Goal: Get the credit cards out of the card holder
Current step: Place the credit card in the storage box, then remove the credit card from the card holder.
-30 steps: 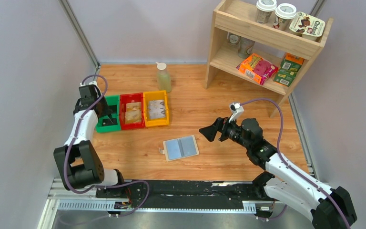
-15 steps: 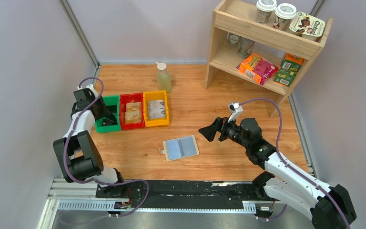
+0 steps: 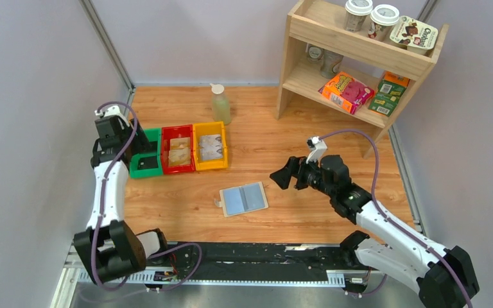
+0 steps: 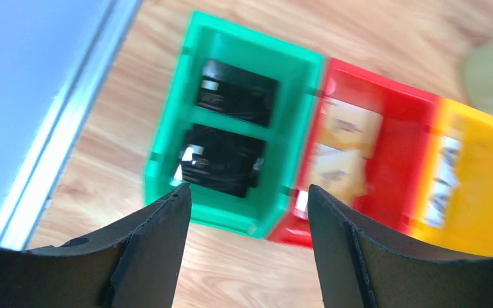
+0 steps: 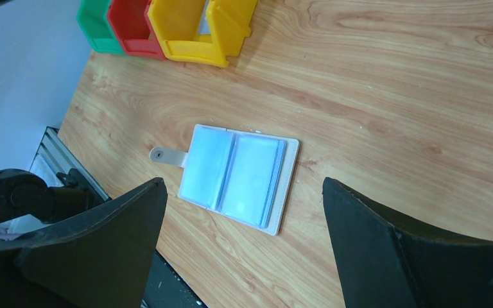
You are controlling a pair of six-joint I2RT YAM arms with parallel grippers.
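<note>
**Left gripper (image 4: 249, 192) above the green bin (image 4: 231, 215), right gripper (image 5: 244, 183) above the card holder (image 5: 237, 176), both spread wide**

The left gripper's 2 fingers stand well apart with nothing between them, hanging over the near end of the green bin. The right gripper is parted more widely and is also empty. It points mostly sideways towards the card holder without touching it.

The card holder lies unfolded and flat on the wooden table (image 3: 282, 128), between the 2 arms. Its 2 pale blue-grey panels face up and its clasp tab (image 5: 160, 154) sticks out from one short edge. Whether any card sits in its pockets cannot be told.

The credit cards (image 4: 221, 160) lie in the bins. There are 2 black ones in the green bin, one behind the other, and tan-gold ones (image 4: 350, 122) in the red bin (image 4: 395, 160). Silvery grey ones (image 3: 210, 147) lie in the yellow bin (image 4: 481, 186). The 3 bins stand side by side, touching, to the far left of the holder.

Behind the bins stands a pale bottle (image 3: 220, 104). At the far right is a wooden shelf (image 3: 359, 58) holding cups and boxes.
</note>
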